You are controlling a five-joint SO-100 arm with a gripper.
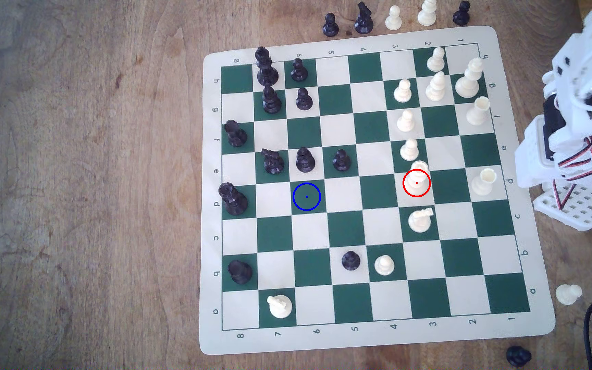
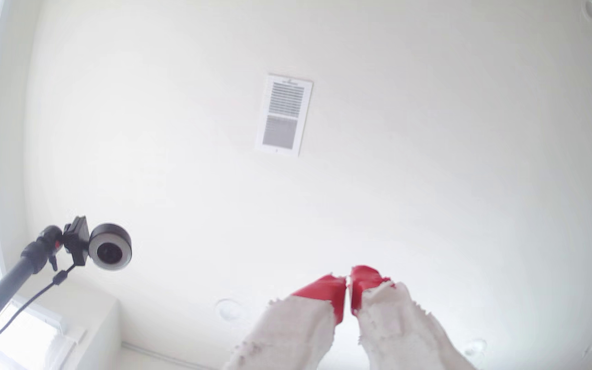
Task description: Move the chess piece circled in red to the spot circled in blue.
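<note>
Ceiling-facing fingers [image 2: 348,281] closed, arm [image 1: 586,117] folded beside chessboard [image 1: 344,341].

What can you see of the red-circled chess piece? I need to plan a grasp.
The queen is cream-white, plastic-looking, with a notched crown, slim waist and wide round base. It stands upright on a cream square, its base inside the red ring. A cream pawn stands close behind it; whether they touch is unclear. Nothing grips it.

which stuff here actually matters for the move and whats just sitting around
Matters:
- white queen in the red ring
- green square in the blue ring
- gripper, red tips together, pointed at the ceiling

Just sitting around:
- white knight beside the queen
- white pawn just behind her
- black pawns near the blue ring
- spare pieces off the board
</note>
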